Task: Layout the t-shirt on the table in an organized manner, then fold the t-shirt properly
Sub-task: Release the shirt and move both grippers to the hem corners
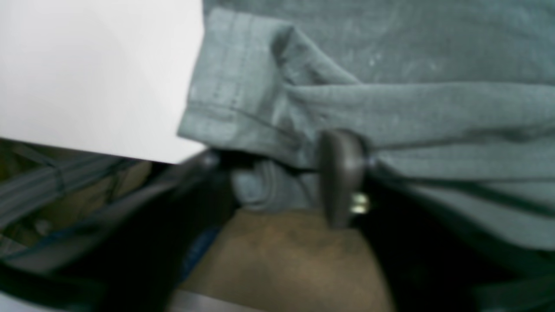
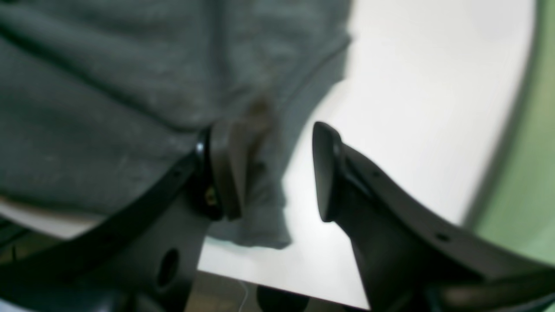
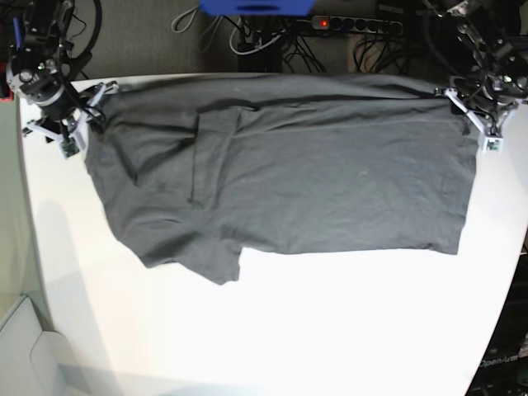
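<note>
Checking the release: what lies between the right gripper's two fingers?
Bare white table shows between them in the right wrist view; the t-shirt touches neither finger.

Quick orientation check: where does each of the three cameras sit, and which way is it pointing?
Base: overhead, looking down on the t-shirt spread over the table; both arms show at the far corners.
Left wrist: on the left gripper, facing a hemmed shirt edge at the table's edge; one dark finger shows clearly.
Right wrist: on the right gripper, facing a shirt edge; jaws apart.
All three share the shirt and white tabletop.
</note>
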Motion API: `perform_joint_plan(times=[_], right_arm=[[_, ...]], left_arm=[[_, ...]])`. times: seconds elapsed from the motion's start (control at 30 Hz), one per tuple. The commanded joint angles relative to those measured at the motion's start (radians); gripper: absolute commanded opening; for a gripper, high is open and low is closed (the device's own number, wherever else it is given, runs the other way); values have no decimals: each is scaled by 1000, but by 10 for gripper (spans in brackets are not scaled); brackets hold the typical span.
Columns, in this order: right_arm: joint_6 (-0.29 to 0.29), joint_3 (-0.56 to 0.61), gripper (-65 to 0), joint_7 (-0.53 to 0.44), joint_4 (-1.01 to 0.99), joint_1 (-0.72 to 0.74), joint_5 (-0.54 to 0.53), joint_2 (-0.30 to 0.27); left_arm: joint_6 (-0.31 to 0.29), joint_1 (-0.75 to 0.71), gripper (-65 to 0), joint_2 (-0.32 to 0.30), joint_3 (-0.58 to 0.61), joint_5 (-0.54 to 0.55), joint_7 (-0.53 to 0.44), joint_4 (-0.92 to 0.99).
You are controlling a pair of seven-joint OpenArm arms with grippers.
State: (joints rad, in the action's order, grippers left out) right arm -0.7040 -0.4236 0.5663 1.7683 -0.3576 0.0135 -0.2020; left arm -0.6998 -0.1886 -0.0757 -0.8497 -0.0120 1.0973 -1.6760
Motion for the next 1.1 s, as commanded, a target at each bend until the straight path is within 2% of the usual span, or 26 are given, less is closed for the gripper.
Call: perform_joint_plan(times=[0.0,0.1,0.2,0.3,0.47,0.6,0.8,0.97,1.07], right_arm=[[6,-4,-384,-16,31,5,-11,-6],[6,-4,-383,-16,52,13,-11,-4],[6,-4,-383,-16,52,21,-11,-4],[6,2,-372,24,45,85,-10,-4],[6,4,-305,242,20,305,-10,-9],[6,6,-300,340,-77,496,-8,-11],[6,45,-301,377,-388,721,-8,-11],[6,82,-301,366,-580,823,-8,-6],[6,82,-302,321,-666,852,-8,-4]], left_arm=[[2,4,-268,-3,-1,7,-10,-23],[2,4,-161,3,-1,11,-9,-25],[2,4,-121,26,-3,13,-10,-40],[2,10,-118,43,-3,13,-12,-98],[2,65,-118,89,-3,7,-1,-224],[2,139,-118,101,-1,5,-1,-249],[2,300,-118,89,2,4,-9,-177],[2,406,-118,32,7,4,-12,-19],[2,430,-118,-3,7,4,-15,70]])
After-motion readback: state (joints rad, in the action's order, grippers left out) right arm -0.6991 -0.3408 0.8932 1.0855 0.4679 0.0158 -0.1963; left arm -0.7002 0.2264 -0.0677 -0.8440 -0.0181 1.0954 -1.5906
